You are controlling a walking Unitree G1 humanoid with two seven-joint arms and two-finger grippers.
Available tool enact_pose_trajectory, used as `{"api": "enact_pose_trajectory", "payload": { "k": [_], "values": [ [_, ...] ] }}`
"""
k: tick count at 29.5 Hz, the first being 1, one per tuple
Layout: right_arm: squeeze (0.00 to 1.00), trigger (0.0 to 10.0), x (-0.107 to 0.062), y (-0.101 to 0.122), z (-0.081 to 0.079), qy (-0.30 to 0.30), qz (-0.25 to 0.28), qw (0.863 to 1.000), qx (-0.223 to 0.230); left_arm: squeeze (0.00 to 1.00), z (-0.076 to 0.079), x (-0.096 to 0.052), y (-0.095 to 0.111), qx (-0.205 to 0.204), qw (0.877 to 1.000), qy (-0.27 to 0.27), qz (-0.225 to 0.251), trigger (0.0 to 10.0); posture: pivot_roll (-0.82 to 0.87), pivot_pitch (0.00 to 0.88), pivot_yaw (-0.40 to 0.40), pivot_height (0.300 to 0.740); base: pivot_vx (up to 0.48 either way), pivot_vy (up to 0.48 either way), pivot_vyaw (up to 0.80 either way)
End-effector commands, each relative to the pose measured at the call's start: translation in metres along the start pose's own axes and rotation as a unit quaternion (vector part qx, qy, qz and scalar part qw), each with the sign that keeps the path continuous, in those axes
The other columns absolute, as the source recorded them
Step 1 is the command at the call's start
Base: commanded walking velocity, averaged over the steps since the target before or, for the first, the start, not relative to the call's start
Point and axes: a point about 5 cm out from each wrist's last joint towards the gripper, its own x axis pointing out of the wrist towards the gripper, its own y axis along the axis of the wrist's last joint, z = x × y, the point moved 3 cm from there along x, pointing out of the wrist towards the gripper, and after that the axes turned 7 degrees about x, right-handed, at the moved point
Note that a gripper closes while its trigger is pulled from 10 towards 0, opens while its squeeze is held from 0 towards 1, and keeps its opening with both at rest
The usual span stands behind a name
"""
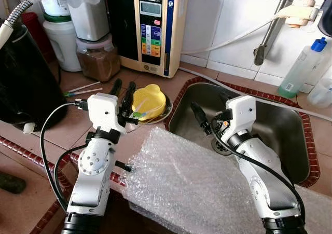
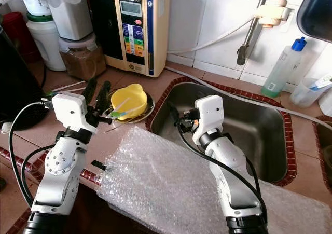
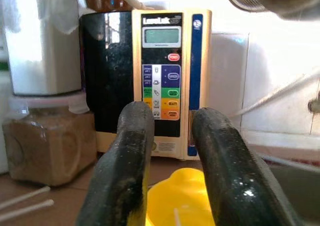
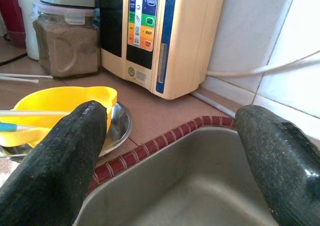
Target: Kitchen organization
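Observation:
A yellow bowl [image 1: 148, 100] holding a few thin sticks sits on a round metal plate [image 1: 165, 115] on the brown tiled counter, just left of the steel sink [image 1: 282, 135]. My left gripper [image 1: 123, 84] points toward the back wall right beside the bowl's left side. Its fingers are open by a narrow gap with nothing between them [image 3: 170, 121]. Over the sink's left end, my right gripper [image 1: 210, 107] is wide open and empty [image 4: 180, 121]. A sheet of bubble wrap [image 1: 192, 187] lies across the counter's front edge below my right arm.
A cream water ioniser [image 1: 155, 26] stands at the back wall with a jar of brown powder [image 1: 97, 58] and white containers [image 1: 65, 42] to its left. A black appliance [image 1: 23, 83] fills the far left. A blue-capped bottle [image 1: 303, 68] stands behind the sink.

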Motion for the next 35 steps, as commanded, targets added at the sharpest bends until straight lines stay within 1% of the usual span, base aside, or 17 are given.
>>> {"api": "enact_pose_trajectory", "payload": {
  "k": [1, 3, 4, 6, 7, 10, 14, 15, 18, 19, 21, 24, 26, 29, 30, 32, 35],
  "values": [
    [0.00, 10.0, -0.002, -0.001, 0.000, 0.002, 0.001, 1.000, -0.006, 1.00, -0.001, 0.001, 0.006, -0.009, 1.000, 0.004, 0.009, 10.0, 0.02, 0.000, -0.030, 0.740, 0.000, 0.000, 0.00],
    [0.00, 10.0, -0.002, -0.002, -0.002, 0.003, -0.001, 1.000, -0.007, 1.00, 0.000, 0.006, 0.012, -0.032, 0.999, 0.005, 0.016, 10.0, 0.02, 0.000, -0.033, 0.740, 0.000, 0.000, 0.00],
    [0.00, 10.0, -0.002, -0.002, -0.002, 0.003, -0.001, 1.000, -0.007, 1.00, 0.000, 0.006, 0.012, -0.032, 0.999, 0.005, 0.016, 10.0, 0.02, 0.000, -0.033, 0.740, 0.000, 0.000, 0.00],
    [0.00, 10.0, -0.002, -0.002, -0.003, 0.005, -0.001, 1.000, -0.008, 1.00, -0.003, 0.011, 0.016, -0.080, 0.996, 0.022, 0.011, 10.0, 0.02, 0.000, -0.033, 0.740, 0.000, 0.000, 0.00],
    [0.00, 10.0, -0.002, -0.002, -0.003, 0.005, -0.001, 1.000, -0.008, 1.00, -0.003, 0.011, 0.016, -0.080, 0.996, 0.022, 0.011, 10.0, 0.02, 0.000, -0.033, 0.740, 0.000, 0.000, 0.00],
    [0.00, 10.0, -0.002, -0.003, -0.002, 0.004, -0.001, 1.000, -0.010, 1.00, -0.006, 0.015, 0.021, -0.112, 0.993, 0.027, 0.013, 10.0, 0.03, 0.000, -0.033, 0.740, 0.000, 0.000, 0.00],
    [0.00, 10.0, -0.003, -0.003, -0.002, 0.003, -0.001, 1.000, -0.011, 1.00, -0.010, 0.016, 0.025, -0.113, 0.993, 0.038, 0.019, 10.0, 0.02, 0.000, -0.032, 0.740, 0.000, 0.000, 0.00],
    [0.00, 10.0, -0.003, -0.003, -0.002, 0.002, -0.001, 1.000, -0.011, 1.00, -0.019, 0.018, 0.033, -0.093, 0.993, 0.057, 0.034, 10.0, 0.03, 0.000, -0.032, 0.740, 0.000, 0.000, 0.00],
    [0.00, 10.0, -0.004, -0.004, -0.003, 0.002, -0.003, 1.000, -0.010, 1.00, -0.036, 0.020, 0.043, -0.054, 0.993, 0.094, 0.049, 10.0, 0.03, 0.000, -0.032, 0.740, 0.000, 0.000, 0.00],
    [0.00, 10.0, -0.004, -0.005, -0.003, 0.002, -0.003, 1.000, -0.010, 1.00, -0.045, 0.019, 0.041, -0.036, 0.992, 0.112, 0.039, 10.0, 0.03, 0.000, -0.031, 0.740, 0.000, 0.000, 0.00],
    [0.00, 10.0, -0.004, -0.006, -0.004, 0.003, -0.004, 1.000, -0.009, 1.00, -0.049, 0.017, 0.035, -0.026, 0.993, 0.116, 0.025, 10.0, 0.03, 0.000, -0.031, 0.740, 0.000, 0.000, 0.00],
    [0.00, 10.0, -0.004, -0.006, -0.005, 0.004, -0.004, 1.000, -0.008, 1.00, -0.047, 0.013, 0.027, -0.027, 0.994, 0.106, 0.008, 10.0, 0.03, 0.000, -0.029, 0.740, 0.000, 0.000, 0.00],
    [0.00, 10.0, -0.004, -0.006, -0.005, 0.003, -0.004, 1.000, -0.007, 1.00, -0.037, 0.007, 0.016, -0.033, 0.996, 0.084, -0.011, 10.0, 0.03, 0.000, -0.028, 0.740, 0.000, 0.000, 0.00],
    [0.00, 10.0, -0.005, -0.007, -0.005, 0.002, -0.006, 1.000, -0.007, 1.00, -0.029, 0.005, 0.013, -0.031, 0.997, 0.064, -0.015, 10.0, 0.03, 0.000, -0.025, 0.740, 0.000, 0.000, 0.00],
    [0.00, 10.0, -0.005, -0.008, -0.005, 0.002, -0.007, 1.000, -0.007, 1.00, -0.022, 0.005, 0.013, -0.027, 0.999, 0.042, -0.015, 10.0, 0.03, 0.000, -0.025, 0.740, 0.000, 0.000, 0.00],
    [0.00, 10.0, -0.007, -0.009, -0.006, 0.003, -0.009, 1.000, -0.007, 1.00, -0.003, 0.001, 0.004, -0.048, 0.998, -0.010, -0.036, 10.0, 0.03, 0.000, -0.025, 0.740, 0.000, 0.000, 0.00],
    [0.00, 10.0, -0.007, -0.010, -0.006, 0.003, -0.011, 1.000, -0.006, 1.00, 0.006, -0.005, -0.001, -0.052, 0.997, -0.040, -0.044, 10.0, 0.03, 0.000, -0.022, 0.740, 0.000, 0.000, 0.00]
  ]
}}
